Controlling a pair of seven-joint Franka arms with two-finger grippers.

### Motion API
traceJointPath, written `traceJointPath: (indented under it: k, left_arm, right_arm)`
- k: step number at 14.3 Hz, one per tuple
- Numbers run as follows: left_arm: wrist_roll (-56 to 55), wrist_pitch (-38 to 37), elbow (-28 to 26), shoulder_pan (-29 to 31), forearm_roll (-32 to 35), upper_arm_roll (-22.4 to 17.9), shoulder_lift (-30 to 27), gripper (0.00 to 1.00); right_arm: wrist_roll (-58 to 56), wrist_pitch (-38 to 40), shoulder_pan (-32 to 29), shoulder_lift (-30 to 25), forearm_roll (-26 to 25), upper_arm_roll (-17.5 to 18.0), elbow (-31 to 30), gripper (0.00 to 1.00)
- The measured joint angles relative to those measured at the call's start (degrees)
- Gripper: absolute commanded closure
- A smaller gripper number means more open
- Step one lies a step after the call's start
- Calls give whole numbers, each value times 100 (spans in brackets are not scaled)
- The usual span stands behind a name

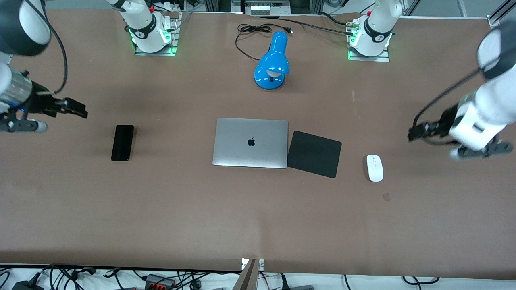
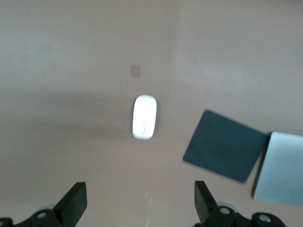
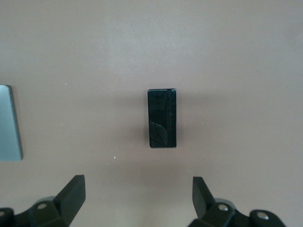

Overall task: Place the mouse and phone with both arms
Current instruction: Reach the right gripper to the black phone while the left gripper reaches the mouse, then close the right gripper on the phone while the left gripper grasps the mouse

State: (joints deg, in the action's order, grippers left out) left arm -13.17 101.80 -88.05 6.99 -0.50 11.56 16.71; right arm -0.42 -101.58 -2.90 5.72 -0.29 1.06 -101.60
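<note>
The white mouse [image 1: 374,168] lies on the brown table, beside the black mouse pad toward the left arm's end; it also shows in the left wrist view [image 2: 144,117]. The black phone [image 1: 122,142] lies flat toward the right arm's end; it also shows in the right wrist view [image 3: 162,118]. My left gripper [image 1: 415,133] [image 2: 140,201] hangs open and empty over bare table, farther toward the left arm's end than the mouse. My right gripper [image 1: 76,108] [image 3: 138,196] hangs open and empty over bare table near the phone, toward the right arm's end.
A closed silver laptop [image 1: 250,142] lies mid-table with a black square mouse pad [image 1: 315,154] touching its edge. A blue desk lamp [image 1: 273,62] with a black cord stands farther from the front camera, between the arm bases.
</note>
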Motion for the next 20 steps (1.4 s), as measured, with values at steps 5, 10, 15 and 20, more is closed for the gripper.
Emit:
traceJointPath:
  k: [5, 10, 15, 20]
  left_arm:
    - [7, 867, -17, -48, 82, 3, 1119, 0]
    - [8, 1415, -24, -93, 539, 10, 1717, 0]
    - [8, 1875, -42, -95, 553, 9, 2218, 0]
    - [13, 2006, -65, -100, 751, 9, 2480, 0]
  right_arm:
    - [3, -1389, -19, 409, -11, -12, -1092, 0]
    - [3, -2053, -159, 1281, -137, -44, -1250, 0]
    - [3, -2612, -254, 1911, -140, -51, -1295, 0]
    - [3, -3034, -289, 1962, -141, -52, -1730, 0]
